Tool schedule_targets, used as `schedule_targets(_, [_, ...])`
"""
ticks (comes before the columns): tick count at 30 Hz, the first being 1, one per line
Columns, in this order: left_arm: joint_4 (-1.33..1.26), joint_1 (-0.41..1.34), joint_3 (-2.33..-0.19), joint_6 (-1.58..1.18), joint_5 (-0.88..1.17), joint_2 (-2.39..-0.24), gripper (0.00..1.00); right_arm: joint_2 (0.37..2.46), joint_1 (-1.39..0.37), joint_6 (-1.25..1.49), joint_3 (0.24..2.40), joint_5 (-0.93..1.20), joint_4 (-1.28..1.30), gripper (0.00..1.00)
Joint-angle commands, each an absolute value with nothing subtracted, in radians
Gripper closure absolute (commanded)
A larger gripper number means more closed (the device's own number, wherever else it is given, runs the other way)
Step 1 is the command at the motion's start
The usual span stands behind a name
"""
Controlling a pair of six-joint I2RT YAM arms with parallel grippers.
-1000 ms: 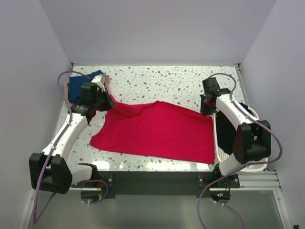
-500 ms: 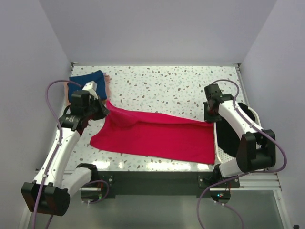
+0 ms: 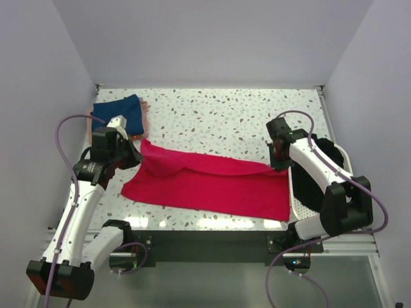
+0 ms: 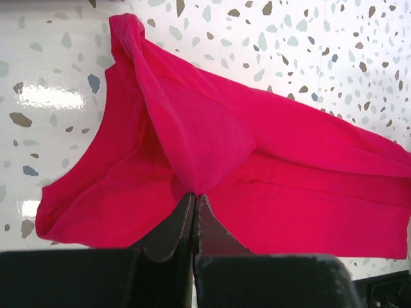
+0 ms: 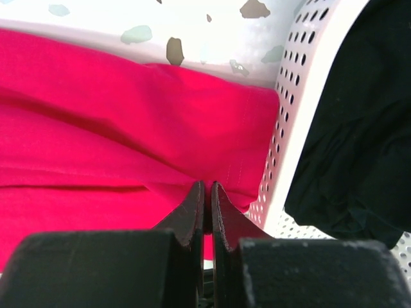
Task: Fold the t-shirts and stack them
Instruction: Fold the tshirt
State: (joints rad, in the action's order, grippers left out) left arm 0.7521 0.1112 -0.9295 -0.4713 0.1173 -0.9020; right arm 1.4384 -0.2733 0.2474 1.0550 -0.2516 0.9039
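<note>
From the overhead camera: mid-fold on the crimson-red t-shirt [image 3: 212,186], spread across the near half of the table [image 3: 225,115], far edge raised and doubled over toward the near hem. Pinched at the far left corner by the left gripper [image 3: 135,153] and at the far right corner by the right gripper [image 3: 277,164]. Looks like the first lengthwise fold, about halfway over. Next: let go of both corners, close to where they are now. Beyond the left arm, in the far left corner, a navy blue t-shirt [image 3: 119,110], apparently folded, close to the red one's raised corner but not touching it.

At the left wrist: jaws clamped on a peak of red cloth, the rest draping away over the table.

At the right wrist: jaws closed on a red fold, just beside the white perforated basket [image 5: 282,128] holding a black t-shirt [image 5: 347,128].
</note>
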Motion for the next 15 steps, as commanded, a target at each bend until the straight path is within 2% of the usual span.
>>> schedule_targets(1, [0.802,0.101,-0.982,-0.480,0.103,-0.874,1.00,1.424,-0.278,0.262,1.080,-0.301,0.959,1.00])
schedule_targets(15, [0.879,0.101,-0.976,-0.480,0.091,-0.825,1.00,1.425,-0.299,0.261,1.117,-0.330,1.040,1.00])
